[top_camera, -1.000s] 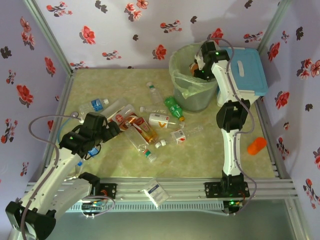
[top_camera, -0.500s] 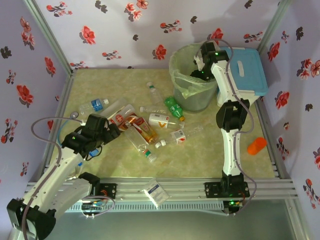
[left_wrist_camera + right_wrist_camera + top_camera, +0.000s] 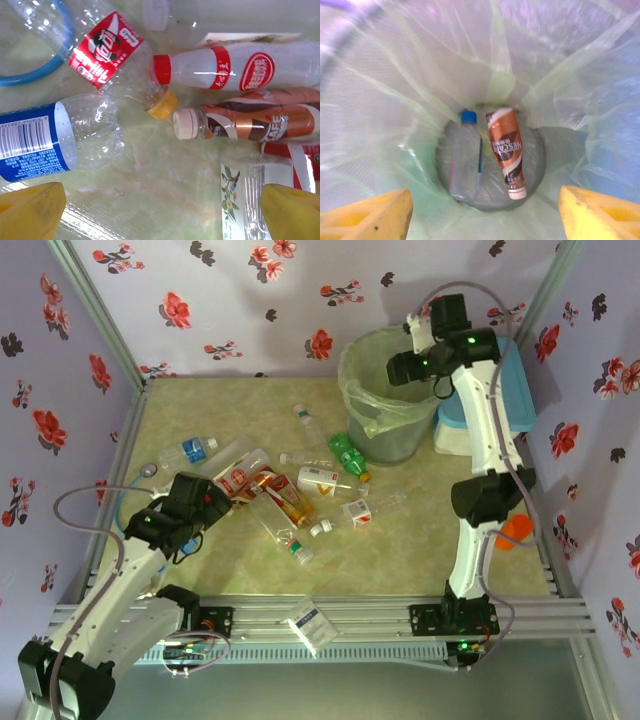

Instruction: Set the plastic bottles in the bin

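The right arm has lifted out of the bin (image 3: 395, 440) since a second ago, and its right hand (image 3: 405, 368), shut then, now hangs above the far right of the rim with the fingers parted and nothing between them. The left arm has drawn slightly nearer.

In the right wrist view the right hand (image 3: 485, 210) looks straight down into the pale green liner (image 3: 420, 75). Two of the plastic bottles lie side by side on the bottom: a brown coffee bottle (image 3: 506, 150) with a white cap and, just apart from it on the left, a clear bottle with a blue cap (image 3: 462, 157).

The bin stands at the far right of the bench (image 3: 200, 420). Just beside its near left wall lies a green bottle (image 3: 348, 455). The other bottles are scattered across the middle of the bench, among them a white bottle (image 3: 318, 478) and a blue-labelled bottle (image 3: 190, 452) further left.

The left hand (image 3: 215, 502) hovers at the left edge of that scatter, fingers spread wide and holding nothing. Its wrist view shows the left hand (image 3: 162, 210) above a red-labelled bottle (image 3: 107, 50), a white bottle with a red cap (image 3: 235, 67), a capped coffee bottle (image 3: 245, 125) and the blue-labelled bottle (image 3: 55, 137).

A blue-lidded cooler box (image 3: 500, 390) sits right of the bin, and an orange object (image 3: 514, 532) lies near the right wall.
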